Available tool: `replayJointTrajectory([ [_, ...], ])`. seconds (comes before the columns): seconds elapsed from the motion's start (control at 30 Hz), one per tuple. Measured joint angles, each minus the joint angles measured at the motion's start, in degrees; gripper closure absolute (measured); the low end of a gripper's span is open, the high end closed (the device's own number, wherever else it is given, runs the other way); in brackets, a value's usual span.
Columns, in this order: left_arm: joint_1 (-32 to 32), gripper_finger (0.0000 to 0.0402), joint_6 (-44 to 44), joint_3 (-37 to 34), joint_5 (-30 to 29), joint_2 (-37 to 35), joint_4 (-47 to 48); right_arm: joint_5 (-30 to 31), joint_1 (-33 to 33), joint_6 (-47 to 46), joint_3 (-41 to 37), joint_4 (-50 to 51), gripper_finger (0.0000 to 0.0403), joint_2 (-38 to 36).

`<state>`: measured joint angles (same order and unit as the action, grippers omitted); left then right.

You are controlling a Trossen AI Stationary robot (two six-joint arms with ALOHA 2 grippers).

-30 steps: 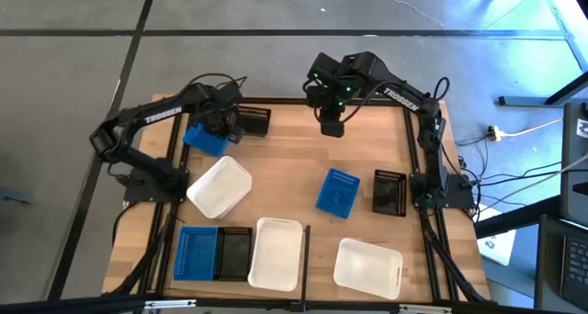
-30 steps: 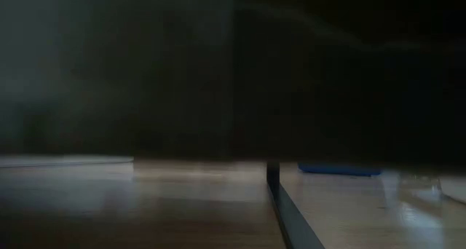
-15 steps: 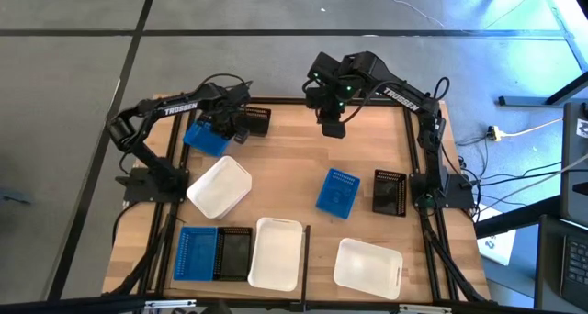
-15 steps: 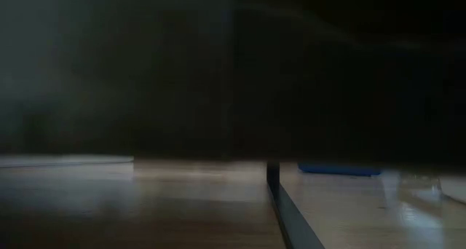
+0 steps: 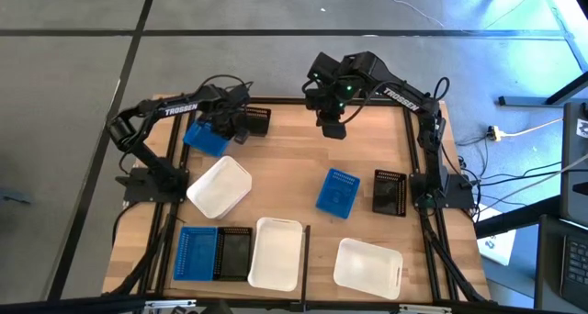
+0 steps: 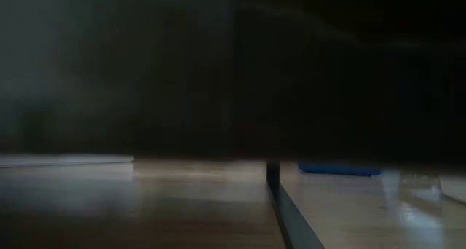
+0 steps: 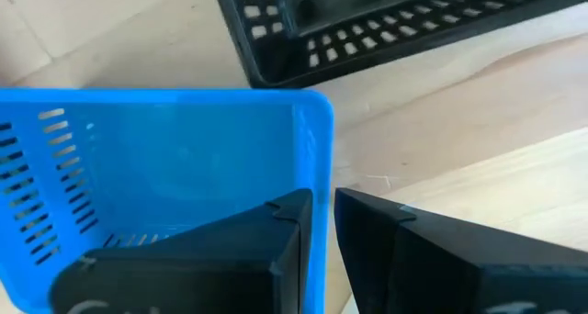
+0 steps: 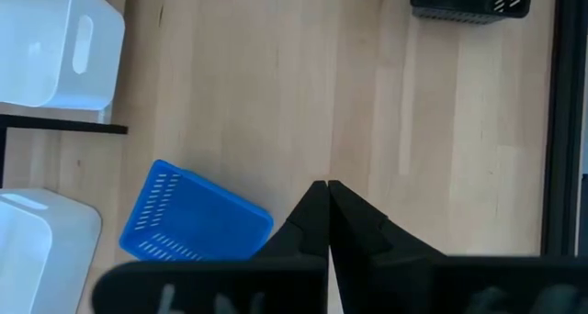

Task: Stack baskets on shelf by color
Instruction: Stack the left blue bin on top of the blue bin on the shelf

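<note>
Nine baskets showed on the shelf [image 5: 285,181] in the overhead picture. At about ten o'clock on the board the left gripper [image 7: 317,224] straddled the end wall of a blue basket [image 5: 205,137], one finger [image 7: 230,259] inside the basket and the other outside, the wall between them; from the wrist camera the blue basket [image 7: 165,167] filled the near side. Just beyond it, toward eleven o'clock, lay a black basket [image 5: 254,120] near the far rail, also seen from the left wrist [image 7: 386,25]. The right gripper [image 8: 327,213] hung over the board at about twelve o'clock, its fingers pressed together on nothing. Below the blue basket, at nine o'clock, sat a white basket [image 5: 220,186], turned askew. At about four o'clock from the board's middle lay a second blue basket [image 5: 337,192] with a second black basket [image 5: 390,192] near it toward three o'clock. Along the near edge, from seven to five o'clock, stood a third blue basket [image 5: 195,252] touching a third black basket [image 5: 235,252], then a second white basket [image 5: 277,252] and a third white basket [image 5: 367,265]. The low camera gave only a dim plank surface [image 6: 145,198] and a blue streak [image 6: 338,169].
</note>
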<state>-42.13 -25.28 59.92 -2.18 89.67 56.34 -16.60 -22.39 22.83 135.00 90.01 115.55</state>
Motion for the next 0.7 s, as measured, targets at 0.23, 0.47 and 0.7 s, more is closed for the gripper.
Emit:
replayJointTrajectory([
  [0.23,0.0,0.036,-1.0,-2.2,0.0,0.0,-2.5,0.0,0.0,0.3,0.0,0.0,0.0402,0.0],
  [0.47,0.3,0.036,-1.4,-3.3,0.3,0.0,-4.0,0.0,0.0,0.4,0.0,-0.1,0.0402,0.0],
  [0.7,0.3,0.036,-1.2,-2.7,0.4,0.0,-4.1,0.0,0.0,0.2,0.0,-0.3,0.0402,0.0],
])
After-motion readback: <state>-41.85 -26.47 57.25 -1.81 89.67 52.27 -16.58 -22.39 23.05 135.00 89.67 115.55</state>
